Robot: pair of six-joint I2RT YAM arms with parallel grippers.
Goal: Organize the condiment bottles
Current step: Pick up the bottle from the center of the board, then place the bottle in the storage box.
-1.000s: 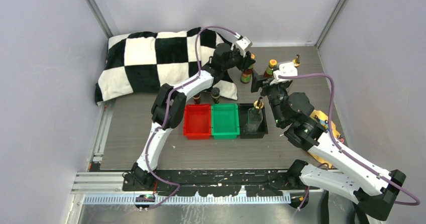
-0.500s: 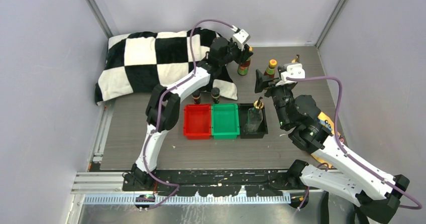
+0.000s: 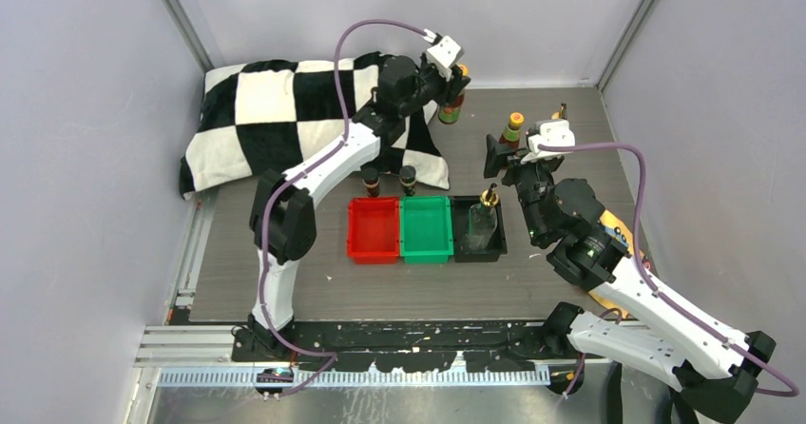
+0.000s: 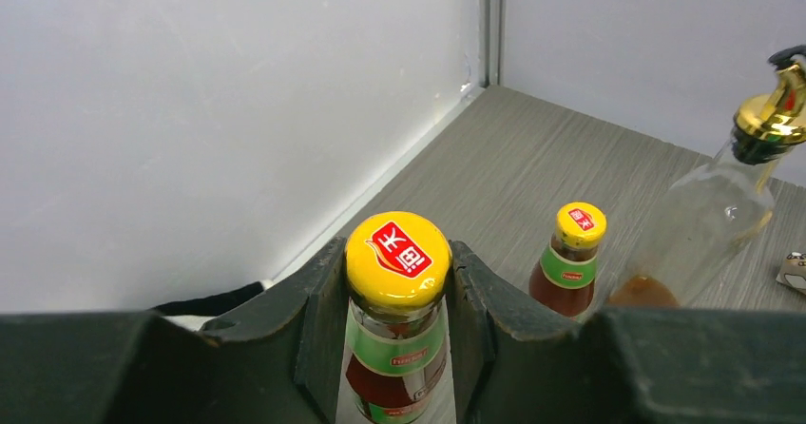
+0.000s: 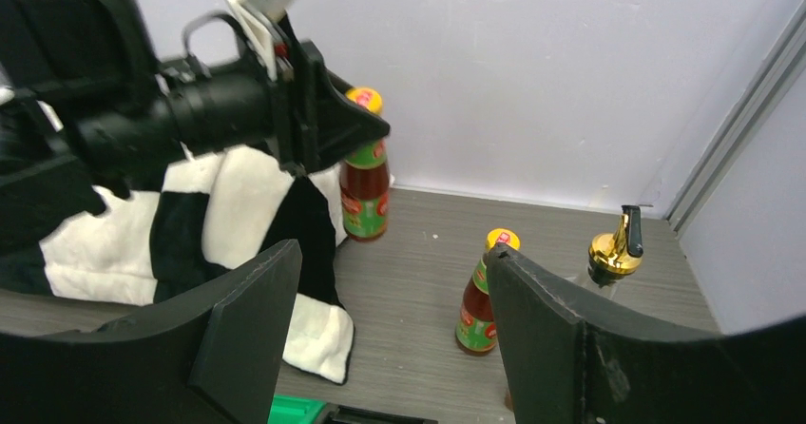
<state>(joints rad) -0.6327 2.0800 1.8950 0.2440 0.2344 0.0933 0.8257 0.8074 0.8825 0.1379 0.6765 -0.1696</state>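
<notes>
Change noted: in the overhead view the left arm has swung back and to the left over the last second, taking the reddish-brown sauce bottle with the yellow cap and green label (image 3: 450,108) away from the middle of the bench (image 3: 307,283) to the rear wall, by the corner of the black-and-white checked cloth (image 3: 285,120).

Left hand (image 3: 452,86): pressed together on that bottle's neck, just below the cap. The base is lifted clear of the bench.

Right hand (image 5: 392,253): spread, holding nothing, unmoved since half a second ago, facing the second yellow-capped sauce bottle (image 5: 480,300), which stands free near a tall clear glass bottle with a gold pourer (image 5: 613,248).

Another tall clear pourer bottle (image 3: 485,217) stands in the black plastic tray (image 3: 494,253). The red tray (image 3: 374,251) and green tray (image 3: 426,251) hold nothing. Two short dark black-capped bottles (image 3: 371,182) stand just behind them.

Judgement: the held bottle travelled away from the trays, so sorting is at an early stage, with five bottles outside any tray.
</notes>
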